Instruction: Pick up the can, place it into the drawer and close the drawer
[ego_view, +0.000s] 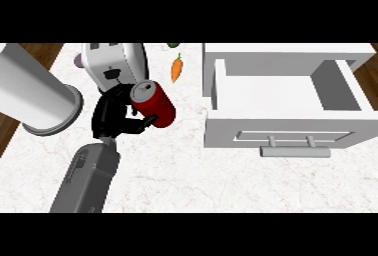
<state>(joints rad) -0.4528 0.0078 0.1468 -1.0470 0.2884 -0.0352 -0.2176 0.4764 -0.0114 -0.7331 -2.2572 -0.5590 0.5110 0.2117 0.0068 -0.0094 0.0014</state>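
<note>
A red can (157, 107) with a silver top is tilted left of the drawer, over the white counter (192, 175). My left hand (112, 114) is shut on it, fingers behind the can and the thumb (148, 121) curled under its lower side. The forearm (88, 177) comes up from the lower left. The white drawer (280, 95) stands pulled open at the right, its inside bare, with its front panel and bar handle (295, 151) facing me. The can is apart from the drawer's left wall. My right hand does not show.
A tall pale cylinder (33, 87) with a flanged base stands at the left edge. A white appliance (114, 62) sits just behind my hand. An orange carrot (176, 67) lies between it and the drawer, with a green item (173, 45) behind.
</note>
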